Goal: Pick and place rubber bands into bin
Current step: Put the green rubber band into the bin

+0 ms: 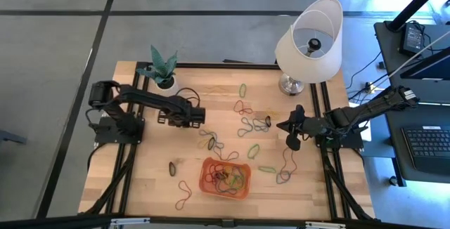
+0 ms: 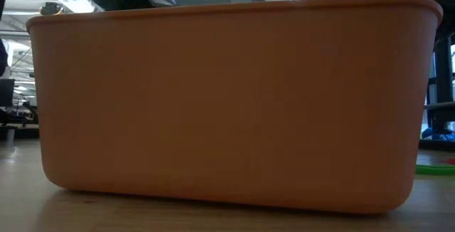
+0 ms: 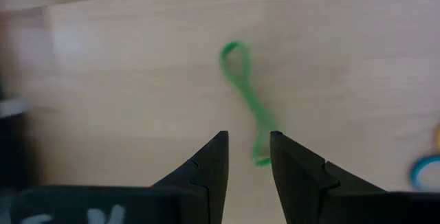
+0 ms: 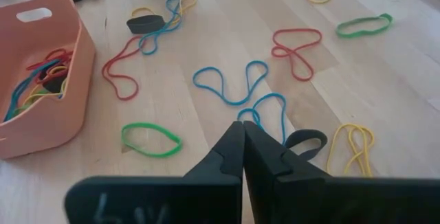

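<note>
- The bin (image 1: 226, 177), a shallow orange tray, sits on the wooden table (image 1: 140, 180) near the front edge, about midway between the two arms; in the low view its wall (image 2: 227, 104) fills nearly the whole picture
- Several rubber bands (image 1: 226, 178) already lie in the bin, a tangle of red, blue and yellow loops in the right wrist view (image 4: 38, 80)
- Many more loose bands (image 1: 246, 125) are scattered over the table's middle, between the bin and the lamp (image 1: 309, 39)
- The left gripper (image 1: 202, 115) is over the table left of centre, near the potted plant (image 1: 162, 71); its fingers (image 3: 206, 172) stand apart, with a twisted green band (image 3: 244, 97) on the wood just ahead of them and nothing held
- The right gripper (image 1: 281, 125) reaches in from the right, its fingers (image 4: 230, 155) pressed together; a blue band (image 4: 230, 83) lies just past the tips, and I cannot tell whether they pinch one
</note>
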